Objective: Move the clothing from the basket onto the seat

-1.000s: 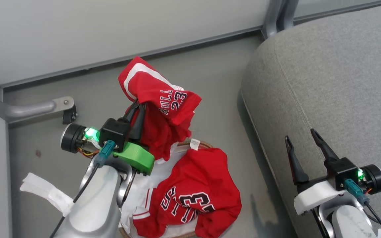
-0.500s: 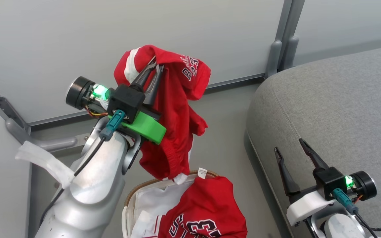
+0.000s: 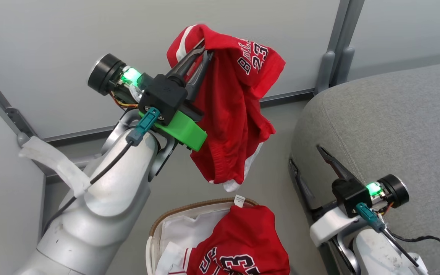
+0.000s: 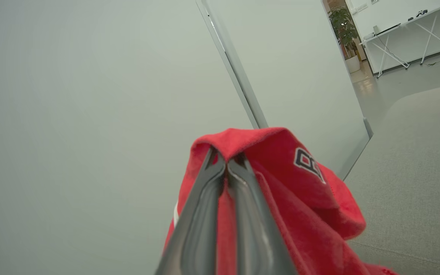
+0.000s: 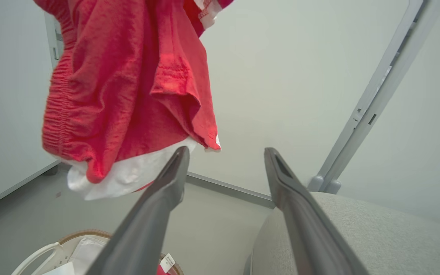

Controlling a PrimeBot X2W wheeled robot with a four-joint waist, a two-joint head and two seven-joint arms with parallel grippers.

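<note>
My left gripper is shut on a red garment with a white stripe and "23" lettering. It holds the garment high in front of the wall, hanging free above the basket. In the left wrist view the fingertips pinch a fold of this clothing. A second red jersey lies in the basket on the white liner. My right gripper is open and holds nothing, at the left edge of the grey seat. In the right wrist view the hanging garment is up and left of that gripper.
A pale wall panel with a grey metal post stands behind the seat's corner. Grey floor separates the basket and the seat. A second panel closes off the left side. The basket rim is low in the right wrist view.
My left gripper has lifted the red garment up and to the right, clear of the basket. The head camera has tilted up. My right gripper has turned and shifted left to the seat's edge.
</note>
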